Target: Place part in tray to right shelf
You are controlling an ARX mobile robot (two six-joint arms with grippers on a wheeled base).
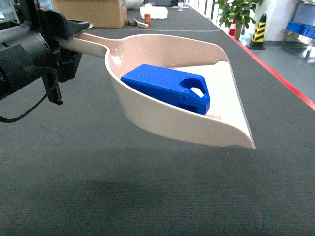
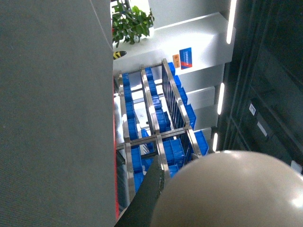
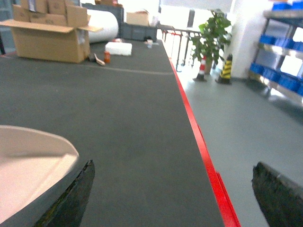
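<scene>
We hold tray by handle, left claw clamped, frame upper left; part loose inside; right claw wide, empty. Tilt risks part sliding off lip.

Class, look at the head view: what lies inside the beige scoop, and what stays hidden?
Inside the beige scoop lies the blue part, handle cut-out toward the open mouth. The part's underside and the scoop floor beneath it are covered.

Open cardboard box, potted plant, striped black-yellow bollard, dark table mat
</scene>
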